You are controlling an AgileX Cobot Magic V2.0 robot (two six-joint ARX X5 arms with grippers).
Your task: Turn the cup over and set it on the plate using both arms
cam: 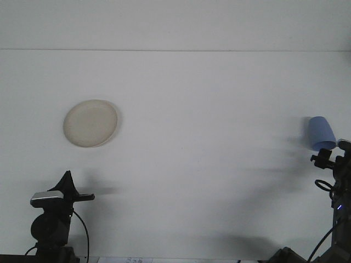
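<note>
A pale round plate [90, 123] lies flat on the white table at the left. At the far right a blue cup [321, 133] lies tipped over, its open mouth toward the camera. My right gripper [332, 157] sits at the frame's right edge, just below and in front of the cup, partly cut off. The left gripper [67, 176] rests low at the bottom left, well in front of the plate; its fingers form a single upward point, shut on nothing.
The white table [197, 164] runs back to a far edge line near the top of the view. A black cable [85, 230] loops beside the left arm's base.
</note>
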